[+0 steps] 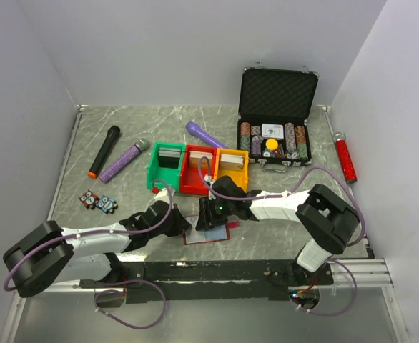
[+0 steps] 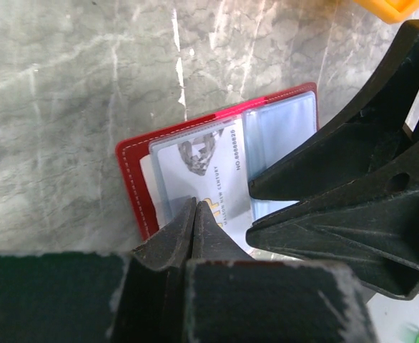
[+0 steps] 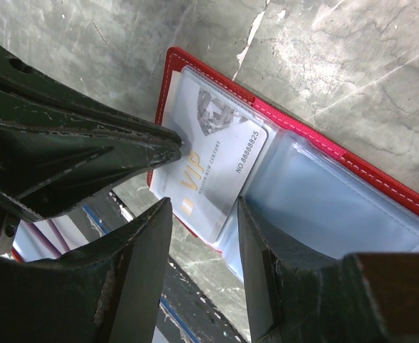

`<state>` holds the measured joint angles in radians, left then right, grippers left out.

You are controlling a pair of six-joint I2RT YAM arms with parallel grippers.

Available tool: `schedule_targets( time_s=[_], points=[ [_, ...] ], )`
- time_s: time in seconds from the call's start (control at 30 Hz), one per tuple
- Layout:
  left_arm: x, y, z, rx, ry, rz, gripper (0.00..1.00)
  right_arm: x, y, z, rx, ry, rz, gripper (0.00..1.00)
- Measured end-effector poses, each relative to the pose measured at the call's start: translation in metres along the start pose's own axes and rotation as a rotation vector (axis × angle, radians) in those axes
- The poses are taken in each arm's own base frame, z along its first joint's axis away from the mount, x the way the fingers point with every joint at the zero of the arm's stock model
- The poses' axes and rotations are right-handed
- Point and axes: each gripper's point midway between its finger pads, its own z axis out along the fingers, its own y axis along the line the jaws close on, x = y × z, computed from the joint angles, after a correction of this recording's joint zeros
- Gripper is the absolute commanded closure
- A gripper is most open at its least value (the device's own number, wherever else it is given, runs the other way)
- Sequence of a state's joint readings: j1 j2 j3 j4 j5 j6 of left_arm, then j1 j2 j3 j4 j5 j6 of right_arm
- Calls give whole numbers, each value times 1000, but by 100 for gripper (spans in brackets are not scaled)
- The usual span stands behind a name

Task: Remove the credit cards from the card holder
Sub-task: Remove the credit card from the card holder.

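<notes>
1. The card holder (image 3: 352, 200) lies open and flat on the grey marbled table (image 1: 134, 196), near the front edge between the two arms; its red cover faces down and its pale clear sleeves face up.
2. A silver VIP card (image 3: 217, 153) lies over one half of the holder; whether it is inside the sleeve or on top of it cannot be told.
3. The left gripper (image 2: 195, 209) has its jaws pressed together, tips resting on the face of the card; whether they pinch anything cannot be told.
4. The right gripper (image 3: 204, 207) holds its jaws about half apart, straddling the card's lower corner beside the fold of the sleeves; nothing shows clamped between them.
5. The two grippers meet over the holder from opposite sides, their fingertips close together.
6. Just behind the holder stand a green bin (image 1: 165, 168), a red bin (image 1: 197, 170) and a yellow bin (image 1: 231, 168) in a row; farther back on the right an open black chip case (image 1: 277, 118) rests on the table.
</notes>
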<state>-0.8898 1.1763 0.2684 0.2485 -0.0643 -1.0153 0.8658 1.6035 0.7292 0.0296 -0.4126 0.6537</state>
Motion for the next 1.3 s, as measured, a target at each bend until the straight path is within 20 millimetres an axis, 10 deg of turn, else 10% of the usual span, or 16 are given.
schedule_targets(
  time_s=[1.3],
  points=[
    [1, 8, -3, -32, -1, 10, 99, -2, -2, 0, 2, -5, 8, 49]
  ],
)
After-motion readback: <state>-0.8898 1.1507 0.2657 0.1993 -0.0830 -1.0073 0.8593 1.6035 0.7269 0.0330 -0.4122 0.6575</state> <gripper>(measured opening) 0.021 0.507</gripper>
